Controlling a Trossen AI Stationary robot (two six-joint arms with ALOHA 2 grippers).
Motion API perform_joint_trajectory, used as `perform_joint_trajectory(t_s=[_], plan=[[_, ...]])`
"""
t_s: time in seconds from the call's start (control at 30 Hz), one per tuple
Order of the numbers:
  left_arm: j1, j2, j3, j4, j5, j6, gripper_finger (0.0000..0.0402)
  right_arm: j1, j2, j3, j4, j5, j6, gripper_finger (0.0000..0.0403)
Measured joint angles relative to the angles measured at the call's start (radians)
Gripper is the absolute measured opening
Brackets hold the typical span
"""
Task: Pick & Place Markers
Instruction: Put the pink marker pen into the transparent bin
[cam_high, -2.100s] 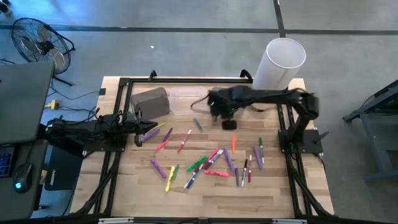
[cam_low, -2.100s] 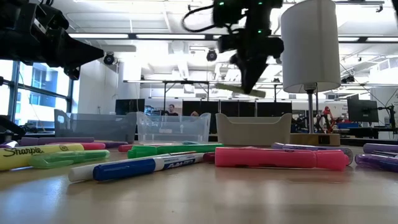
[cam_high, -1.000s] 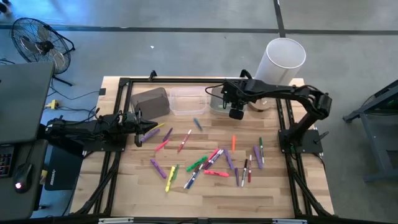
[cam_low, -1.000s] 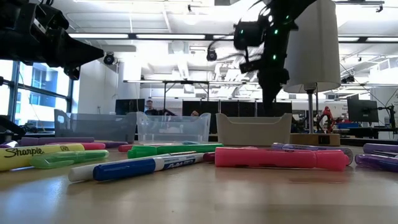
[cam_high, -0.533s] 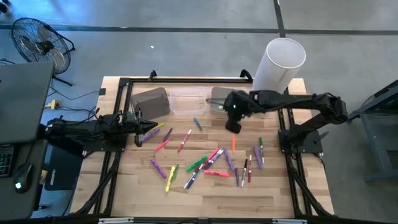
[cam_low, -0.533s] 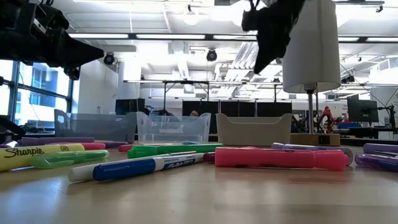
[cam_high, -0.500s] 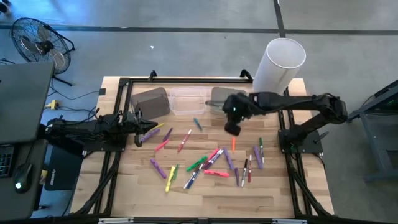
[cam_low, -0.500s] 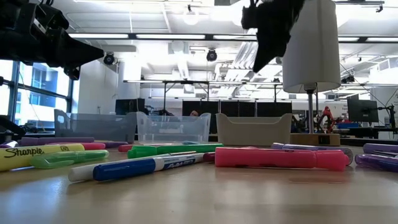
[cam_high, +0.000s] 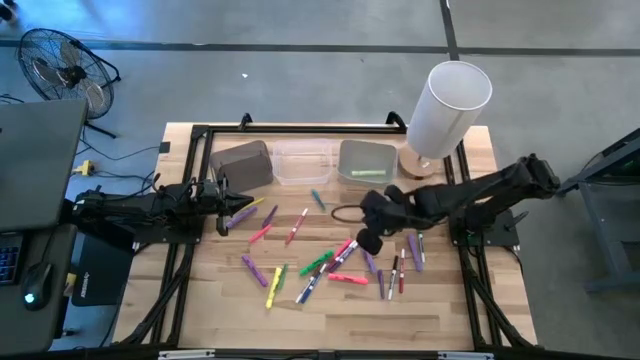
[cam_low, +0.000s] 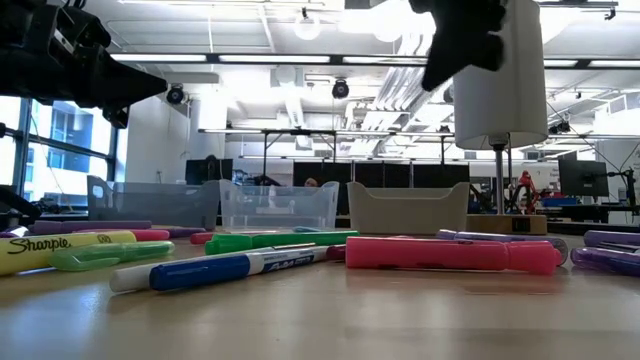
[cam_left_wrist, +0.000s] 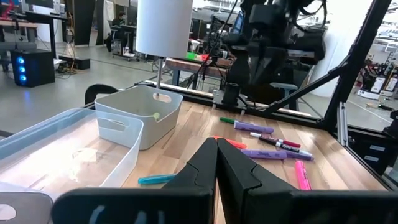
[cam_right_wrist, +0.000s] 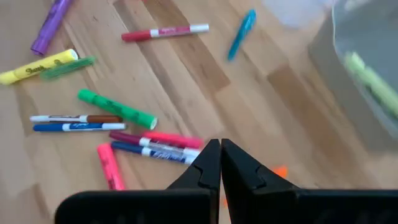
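My right gripper (cam_high: 368, 241) hung over the middle of the wooden table (cam_high: 440, 310), its two fingers pressed flat together with nothing between them; my wrist camera showed the dark tips (cam_right_wrist: 220, 163) meeting in a closed wedge above the boards. Just below and around that claw lay the markers (cam_high: 340, 262), scattered loose across the table: a green one (cam_right_wrist: 117, 109), a pink one (cam_right_wrist: 109, 167), a blue-and-white pair lying side by side, a red-and-white one (cam_right_wrist: 164, 31) farther off, a small teal one (cam_right_wrist: 240, 26), and a yellow one (cam_right_wrist: 36, 66) beside a purple one near the cluster's edge. More purple and red pens lay toward my right arm's base. One pale green marker (cam_high: 364, 175) lay inside the grey bin (cam_high: 366, 148) at the back of the table, with the clear bin (cam_high: 303, 162) just beside it and a darker grey bin (cam_high: 245, 165) beyond that. A tall white cylinder (cam_high: 447, 105) stood on its stand at the table's back right corner. My left gripper (cam_high: 240, 214) waited at the left side of the table, also shut tight and empty, its fingertips (cam_left_wrist: 216, 163) closed in a point, aimed across the boards toward the bins and the pens. From table height, a big pink marker (cam_low: 450, 254) and a blue-and-white one (cam_low: 225, 270) lay nearest the low camera.
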Motion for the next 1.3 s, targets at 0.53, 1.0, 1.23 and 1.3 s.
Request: perform_joint_trajectory(t_s=[0.53,1.0,1.23,1.3], plan=[[0.0,0.0,0.0,0.001,0.025,-0.017,0.0001,0.136,0.225,0.0,-0.036,-0.022,0.311,0.0],[0.0,0.261,0.172,-0.059,0.008,-0.12,0.0,0.176,0.08,-0.32,0.205,0.023,0.288,0.0],[-0.001,0.656,0.367,-0.059,0.006,-0.196,0.0,0.158,-0.199,-0.544,0.303,0.049,0.287,0.0],[0.0,0.789,0.449,-0.08,-0.004,-0.25,0.0,0.144,-0.282,-0.586,0.302,0.047,0.283,0.0]])
